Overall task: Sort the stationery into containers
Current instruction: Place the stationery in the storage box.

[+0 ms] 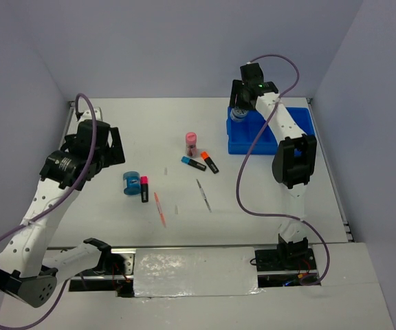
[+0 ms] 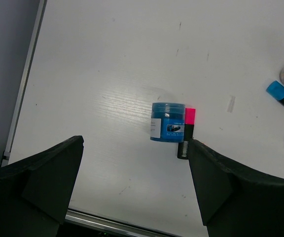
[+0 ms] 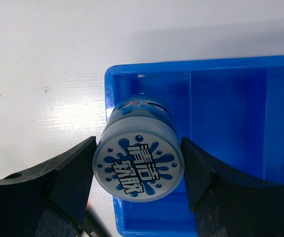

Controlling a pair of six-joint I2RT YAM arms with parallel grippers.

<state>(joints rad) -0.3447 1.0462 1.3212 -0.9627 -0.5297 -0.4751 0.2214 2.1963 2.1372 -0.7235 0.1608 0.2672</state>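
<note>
Now clamping a blue-white tub in the right gripper at the blue tray corner; hanging the left gripper, jaws spread wide, empty, near a second tub.

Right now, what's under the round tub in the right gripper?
A corner compartment of the blue tray, visible floor bare. The patch directly beneath the tub is covered.

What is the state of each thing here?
Left gripper: open, empty.
Held jar: in the air, over tray corner.
Right gripper: shut on held jar.
Tray: open side up.
Table jar: on its side.
Pink cylinder: upright.
Highlighters: capped, lying flat.
Pens: lying flat.
</note>
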